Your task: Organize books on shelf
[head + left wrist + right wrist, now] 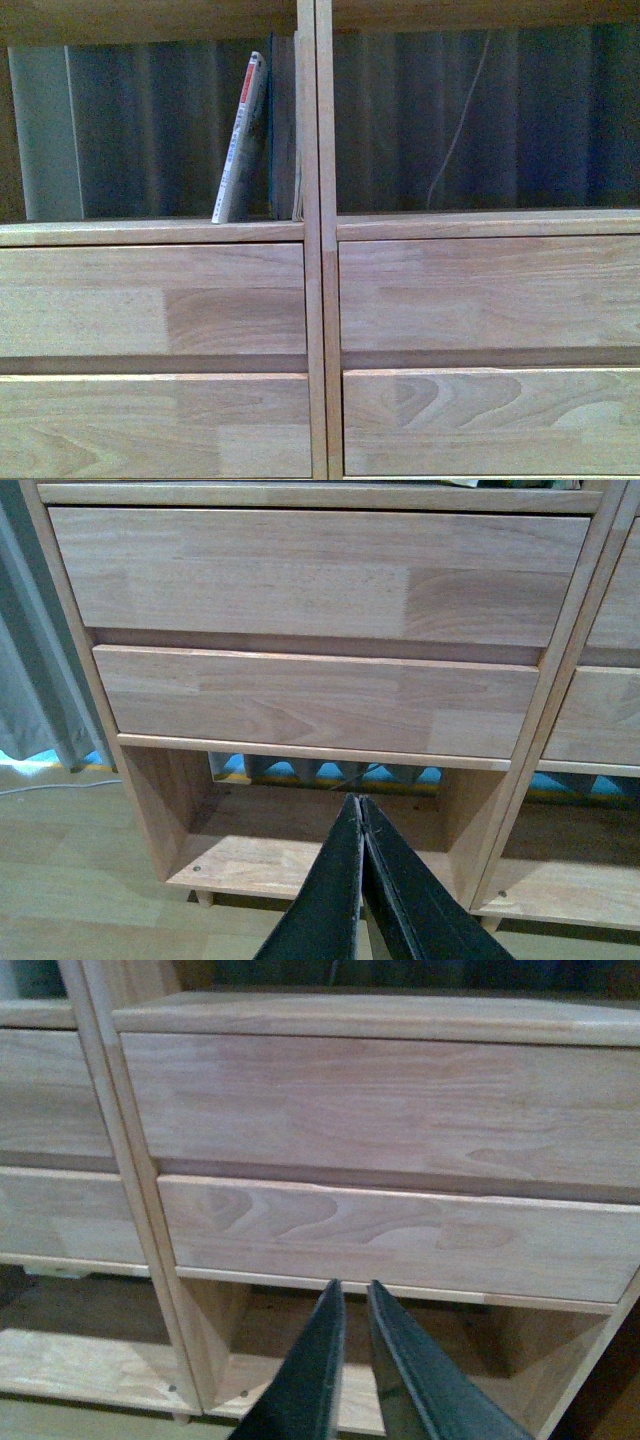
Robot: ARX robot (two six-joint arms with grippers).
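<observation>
Book (240, 140) leaning in shelf (310, 300) left compartment, tilted right

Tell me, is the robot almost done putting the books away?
Hard to say. A few books already stand in the shelf's left compartment, one leaning towards the divider. Nothing is in hand: the left gripper is shut and empty, the right gripper holds nothing, both low by the drawers. No books show outside the shelf.
</observation>
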